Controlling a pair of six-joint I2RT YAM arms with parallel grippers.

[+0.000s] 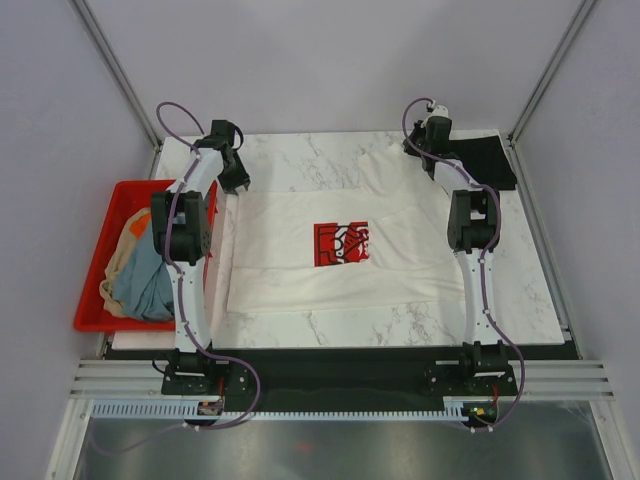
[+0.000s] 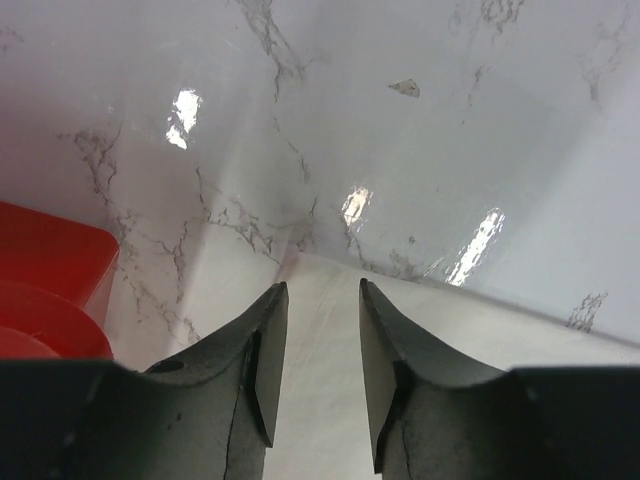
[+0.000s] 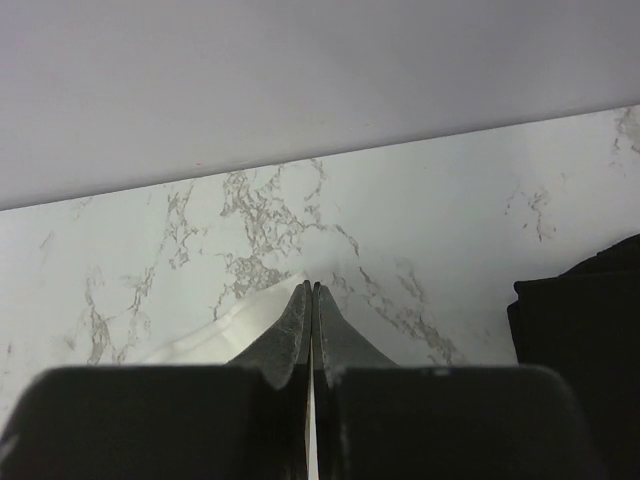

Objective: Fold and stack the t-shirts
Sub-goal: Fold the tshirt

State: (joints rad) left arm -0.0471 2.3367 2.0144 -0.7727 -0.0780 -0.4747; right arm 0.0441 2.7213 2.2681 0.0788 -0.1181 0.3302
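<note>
marble table (image 1: 400,325) carries a spread cream-white t-shirt (image 1: 290,275) and a black t-shirt (image 1: 495,165)

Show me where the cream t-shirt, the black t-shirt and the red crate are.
cream t-shirt (image 1: 341,244), top view, on its red chest print.
black t-shirt (image 1: 492,162), top view, on the bare cloth right of the arm.
red crate (image 1: 122,205), top view, on its bare inside at the far end.

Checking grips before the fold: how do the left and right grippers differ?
The left gripper stands open over the cream-white t-shirt's far-left corner; the right gripper is shut, pinching its far-right edge. The left is beside the red crate, the right beside the black t-shirt. Both work the shirt's far edge.
</note>
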